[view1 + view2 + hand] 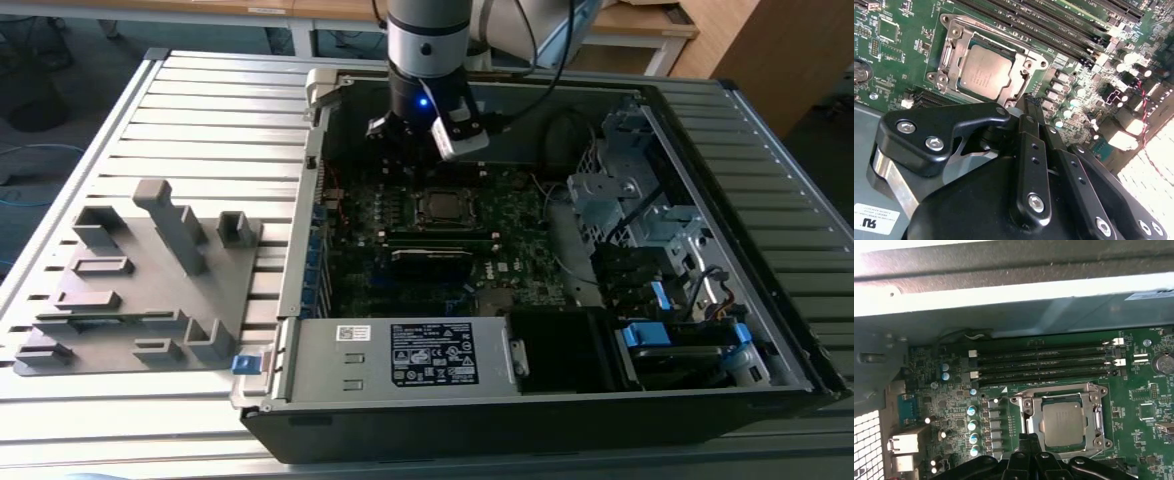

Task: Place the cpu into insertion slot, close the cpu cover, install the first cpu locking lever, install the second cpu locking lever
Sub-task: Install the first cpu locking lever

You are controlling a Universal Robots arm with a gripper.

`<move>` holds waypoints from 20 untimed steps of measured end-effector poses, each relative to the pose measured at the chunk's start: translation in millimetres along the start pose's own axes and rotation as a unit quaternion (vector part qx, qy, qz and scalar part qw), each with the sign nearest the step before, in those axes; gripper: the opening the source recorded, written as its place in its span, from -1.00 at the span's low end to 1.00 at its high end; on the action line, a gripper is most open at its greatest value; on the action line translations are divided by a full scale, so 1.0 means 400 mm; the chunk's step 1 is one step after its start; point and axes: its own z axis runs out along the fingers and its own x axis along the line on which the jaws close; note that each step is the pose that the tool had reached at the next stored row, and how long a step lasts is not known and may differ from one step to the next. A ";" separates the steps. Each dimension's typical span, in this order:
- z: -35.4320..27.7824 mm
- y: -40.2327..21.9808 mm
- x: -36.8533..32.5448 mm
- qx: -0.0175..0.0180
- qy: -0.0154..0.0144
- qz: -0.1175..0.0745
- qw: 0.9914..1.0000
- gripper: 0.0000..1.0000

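The cpu lies flat in the insertion slot on the motherboard, inside the open computer case on the bench. The cpu cover is down over it, and its window frames the grey metal top. A thin lever rod runs along one side of the cover. It cannot be told from these views whether it is hooked under its catch.

The gripper hangs just beside one edge of the slot, above the board. Its fingers are drawn narrow, tip to tip, and hold nothing.

Hazards, as judged from this position:

- **Contact with the cover.** The fingertips sit very near the cover's edge. A descent slightly off line would likely put them on the frame or the cpu top instead of on a lever, pressing the chip unevenly into the slot contacts.
- **Lever slip.** Narrow fingers can only push a rod, not grip it. A sprung lever may slide off the tips and snap upward, releasing the cover.
- **Neighbouring parts.** The row of capacitors and the memory slots stand close to the slot. A sideways sweep of the fingers could strike them.
- **Cover not seated.** If the cover is not fully flat, forcing a lever would strain the frame.
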 end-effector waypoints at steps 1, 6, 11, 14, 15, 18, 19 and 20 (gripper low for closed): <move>-0.003 0.000 0.000 0.000 0.000 0.000 1.000 -0.79; -0.017 0.001 -0.001 0.000 0.000 0.000 1.000 -0.79; -0.025 0.001 -0.001 0.000 0.000 0.000 1.000 -0.79; -0.026 0.000 0.006 0.000 -0.001 0.000 1.000 -0.79; -0.026 0.000 0.010 0.000 -0.002 0.000 1.000 -0.79; -0.026 -0.002 0.026 0.000 -0.004 0.000 1.000 -0.79; -0.026 -0.002 0.030 -0.001 -0.004 0.000 1.000 -0.79; -0.027 -0.003 0.035 -0.001 -0.005 0.000 1.000 -0.79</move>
